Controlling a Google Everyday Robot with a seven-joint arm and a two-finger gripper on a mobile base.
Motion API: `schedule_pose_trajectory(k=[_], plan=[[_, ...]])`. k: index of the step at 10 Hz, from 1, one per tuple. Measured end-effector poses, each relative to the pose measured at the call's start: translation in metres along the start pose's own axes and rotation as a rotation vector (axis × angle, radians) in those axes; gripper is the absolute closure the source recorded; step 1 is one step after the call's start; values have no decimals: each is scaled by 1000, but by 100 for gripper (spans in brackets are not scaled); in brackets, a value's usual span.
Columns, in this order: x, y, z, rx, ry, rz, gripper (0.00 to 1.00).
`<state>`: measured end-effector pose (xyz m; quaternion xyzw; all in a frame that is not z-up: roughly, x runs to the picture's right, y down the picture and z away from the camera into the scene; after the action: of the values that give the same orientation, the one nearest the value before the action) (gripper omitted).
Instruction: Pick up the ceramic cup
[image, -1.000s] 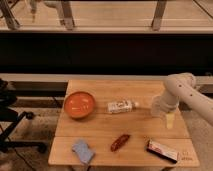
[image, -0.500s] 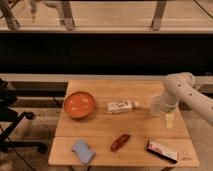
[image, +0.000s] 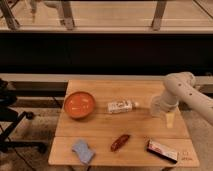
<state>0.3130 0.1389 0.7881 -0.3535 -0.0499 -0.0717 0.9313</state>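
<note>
The arm (image: 182, 87) reached in from beyond the right edge of the table (image: 100, 145), bent sharply at its elbow and dropped down, so that the hand (image: 169, 120) pointed downward close to that edge. The ceramic cup (image: 157, 106) stood just beside the hand, right of the bottle (image: 121, 106). I could not tell whether the hand was spread or closed.

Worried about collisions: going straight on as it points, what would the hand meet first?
Probably the light wooden table: the hand points down at it, beside the small pale ceramic cup; depth unclear.
</note>
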Motion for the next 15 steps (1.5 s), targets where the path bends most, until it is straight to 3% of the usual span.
schedule_pose_trajectory(k=[15], plan=[[2,-1,0,2,-9,-51,0]])
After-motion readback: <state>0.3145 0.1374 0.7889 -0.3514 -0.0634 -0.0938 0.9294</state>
